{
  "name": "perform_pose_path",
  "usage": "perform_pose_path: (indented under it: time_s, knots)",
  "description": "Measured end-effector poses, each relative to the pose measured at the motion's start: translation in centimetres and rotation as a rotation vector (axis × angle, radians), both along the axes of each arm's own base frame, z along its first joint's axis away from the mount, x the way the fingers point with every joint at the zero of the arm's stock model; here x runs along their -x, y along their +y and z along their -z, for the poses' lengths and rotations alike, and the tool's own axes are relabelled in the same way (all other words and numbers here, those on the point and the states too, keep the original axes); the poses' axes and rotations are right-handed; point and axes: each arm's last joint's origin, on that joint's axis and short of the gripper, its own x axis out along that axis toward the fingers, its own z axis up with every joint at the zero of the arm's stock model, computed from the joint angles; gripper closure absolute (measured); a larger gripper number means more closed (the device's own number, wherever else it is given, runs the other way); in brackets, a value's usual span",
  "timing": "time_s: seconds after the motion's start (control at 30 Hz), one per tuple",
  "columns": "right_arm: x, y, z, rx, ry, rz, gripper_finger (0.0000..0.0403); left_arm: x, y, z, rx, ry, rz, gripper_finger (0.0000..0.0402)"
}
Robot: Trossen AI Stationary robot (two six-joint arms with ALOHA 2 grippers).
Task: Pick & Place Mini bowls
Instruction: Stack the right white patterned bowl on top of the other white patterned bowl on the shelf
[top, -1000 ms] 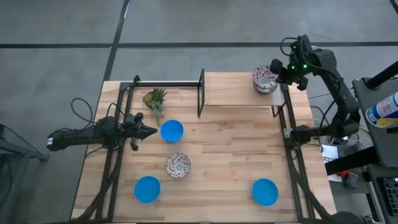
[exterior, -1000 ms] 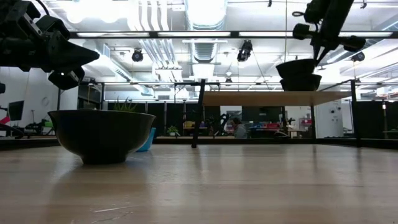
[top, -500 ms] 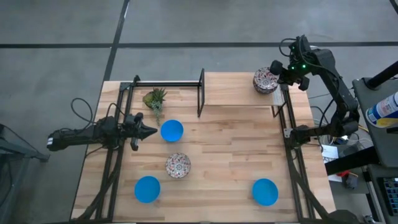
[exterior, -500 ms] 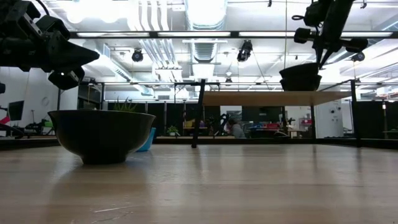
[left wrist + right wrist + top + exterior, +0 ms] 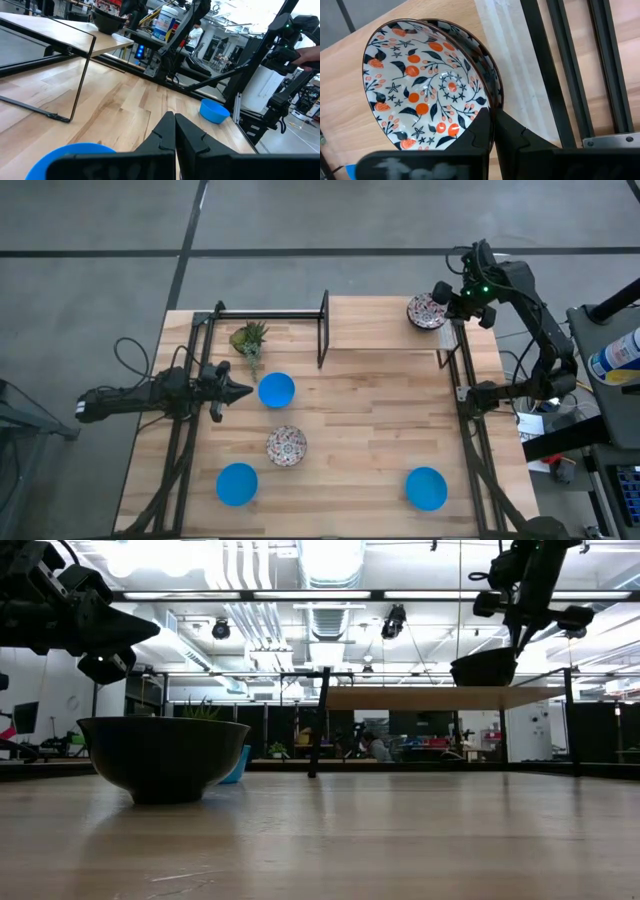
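Two white floral mini bowls sit nested on the raised wooden shelf (image 5: pixel 380 325) at the table's far right. My right gripper (image 5: pixel 449 301) is shut on the upper floral bowl (image 5: pixel 427 90), which sits inside the lower floral bowl (image 5: pixel 489 62). In the low view the stack (image 5: pixel 485 668) shows as one dark shape under the right gripper (image 5: pixel 520 640). A third floral bowl (image 5: pixel 286 445) and three blue bowls (image 5: pixel 276 390) (image 5: pixel 237 483) (image 5: pixel 427 488) rest on the table. My left gripper (image 5: pixel 244 391) is shut, just left of the nearest blue bowl (image 5: pixel 65 160), apart from it. My right gripper pinches the upper floral bowl by its rim (image 5: pixel 483 107), on the side toward the table's right edge. The fingers (image 5: pixel 479 127) come from above, pointing down. The bowl sits nested in the lower floral bowl, shifted slightly off its centre.
A small green plant (image 5: pixel 249 338) stands near the shelf's left end. The shelf's black frame posts (image 5: pixel 323 330) rise mid-table. Black arm-mount rails (image 5: pixel 470 430) run along both sides. Bare wood lies between the floral bowl and the near-right blue bowl.
My right gripper has moved down, lowering the held floral bowl from just above the other floral bowl on the shelf into it, so the two now nest as one stack. It has stayed shut on the bowl.
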Motion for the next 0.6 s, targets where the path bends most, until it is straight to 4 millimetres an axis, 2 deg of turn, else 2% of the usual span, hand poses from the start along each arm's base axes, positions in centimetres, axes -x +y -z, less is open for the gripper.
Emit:
perform_pose_path:
  time_s: [0.27,0.6]
  knots:
    - [-0.07,-0.17,0.31,0.012,-0.001,-0.022,0.039,0.0,0.0,0.0,0.0,0.0,0.0,0.0402]
    - [-0.04,-0.19,0.32,0.028,0.02,-0.047,0.034,0.0,0.0,0.01,0.0,0.0,0.0,0.0402]
